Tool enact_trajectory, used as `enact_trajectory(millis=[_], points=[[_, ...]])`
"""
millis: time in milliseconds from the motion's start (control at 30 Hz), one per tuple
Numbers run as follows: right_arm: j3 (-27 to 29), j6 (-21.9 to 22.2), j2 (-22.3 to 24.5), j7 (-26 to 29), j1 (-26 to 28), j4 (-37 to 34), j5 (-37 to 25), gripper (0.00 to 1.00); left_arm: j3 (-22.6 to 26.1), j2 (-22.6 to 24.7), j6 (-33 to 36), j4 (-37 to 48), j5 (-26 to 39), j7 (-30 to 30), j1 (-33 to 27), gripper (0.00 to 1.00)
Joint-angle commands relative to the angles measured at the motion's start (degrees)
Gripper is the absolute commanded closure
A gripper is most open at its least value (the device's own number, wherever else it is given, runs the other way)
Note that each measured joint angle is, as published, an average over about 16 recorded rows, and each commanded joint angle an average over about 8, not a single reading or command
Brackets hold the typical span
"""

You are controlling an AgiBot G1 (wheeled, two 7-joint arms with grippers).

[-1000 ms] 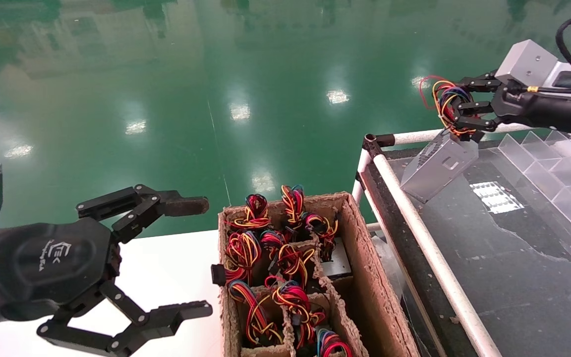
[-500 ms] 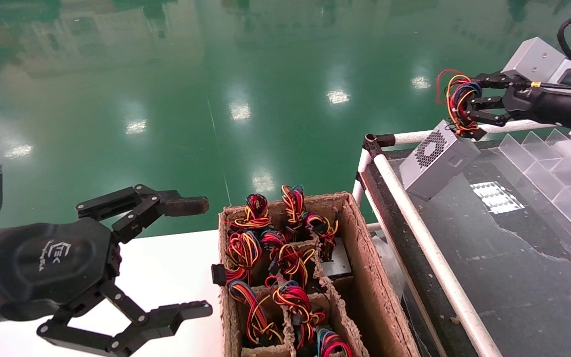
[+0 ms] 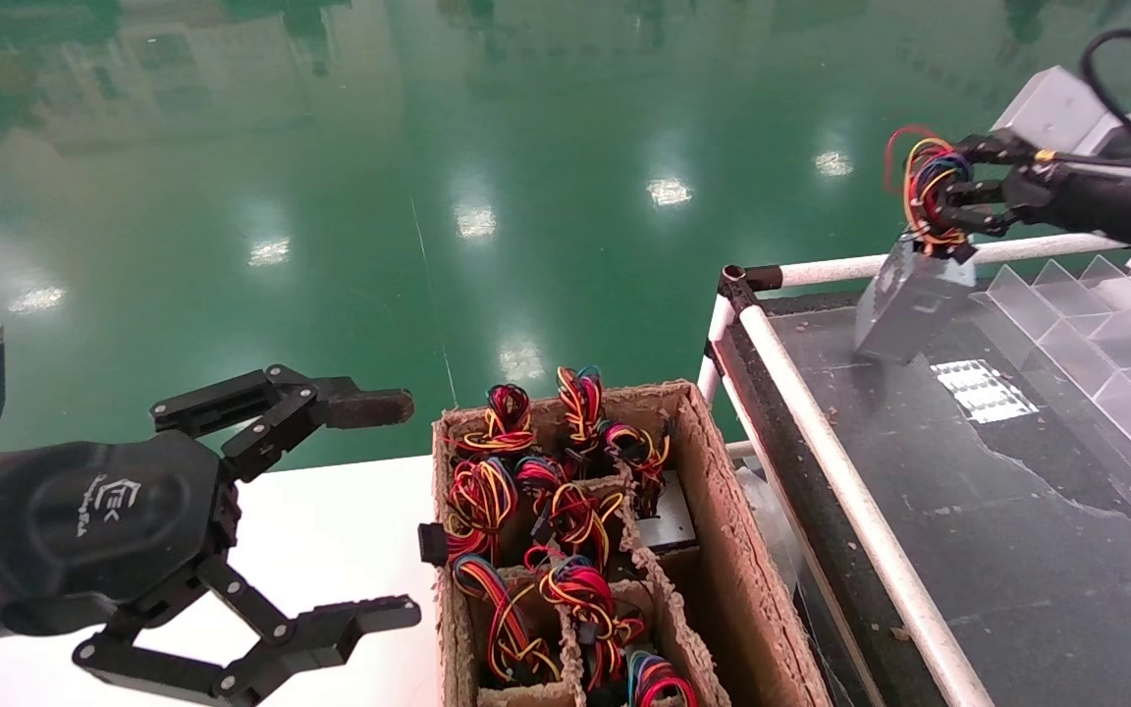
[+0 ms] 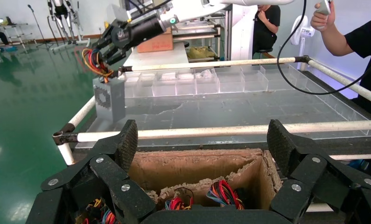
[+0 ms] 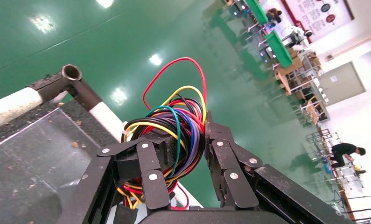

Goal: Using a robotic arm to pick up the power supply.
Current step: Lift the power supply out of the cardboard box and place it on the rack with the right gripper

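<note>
Right gripper (image 3: 948,201) clenches only the wire bundle (image 3: 924,187) — the power supply (image 3: 904,299) dangles tilted below; wires could slip and drop it.

Right arm outstretched, left arm idle
Right gripper (image 3: 953,201) fingers clamped closed, arm extended level; left gripper (image 3: 369,511) parked high, fingers spread wide.

Right below me there's a brown cardboard divider box (image 3: 723,550), its compartments stuffed with looped red, yellow and blue wire bundles (image 3: 565,511). It sits on a white counter (image 3: 330,530). Just beside it is a dark tray surface (image 3: 997,511) framed by white pipe rails (image 3: 840,491), with a row of clear plastic dividers (image 3: 1096,334) along the far side. Shiny green floor (image 3: 487,147) everywhere beyond. A person in black (image 4: 356,42) stands by the far rail.
</note>
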Motion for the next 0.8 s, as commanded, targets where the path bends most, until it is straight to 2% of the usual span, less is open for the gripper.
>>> enact_trajectory(millis=[33, 233, 533, 800], points=[[-0.1, 0.8, -0.5, 0.0, -0.2, -0.2, -0.1, 1.00, 0.0, 0.0, 0.0, 0.0, 0.0, 0.0, 0.0, 0.00], [-0.3, 1.7, -3.1, 0.3, -0.3, -0.2, -0.4, 1.00, 0.0, 0.0, 0.0, 0.0, 0.0, 0.0, 0.0, 0.00], [-0.4, 0.6, -7.2, 0.5, -0.4, 0.1, -0.6, 1.00, 0.0, 0.0, 0.0, 0.0, 0.0, 0.0, 0.0, 0.00], [-0.7, 5.2, -10.2, 0.4, -0.9, -0.3, -0.9, 1.00, 0.0, 0.0, 0.0, 0.0, 0.0, 0.0, 0.0, 0.00]])
